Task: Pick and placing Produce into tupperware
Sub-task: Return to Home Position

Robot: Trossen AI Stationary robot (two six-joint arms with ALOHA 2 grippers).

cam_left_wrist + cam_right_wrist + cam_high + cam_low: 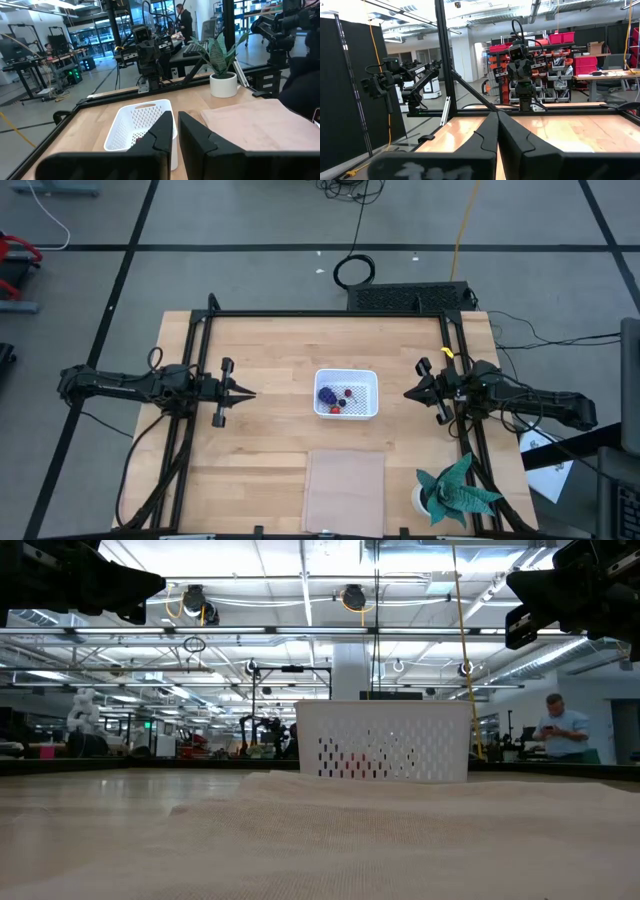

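The white tupperware [346, 393] stands at the table's middle, and also shows in the low view [383, 753] and the left wrist view [140, 125]. The produce lies inside it: a purple-blue lumpy bunch [326, 394] and small red pieces [347, 392]. My left gripper [250, 392] hangs left of the tupperware, level and pointing at it, shut but for a narrow slit [176, 120], with nothing in it. My right gripper [407, 393] hangs right of the tupperware, pointing at it, fingers shut together [497, 117] and holding nothing. Both are raised above the table.
A flat pale sheet [344, 490] lies near the front edge, below the tupperware. A teal paper plant in a white pot [455, 492] stands at the front right. Black frame rails [330, 313] run along the table's far and side edges. A person [560, 730] stands in the room beyond.
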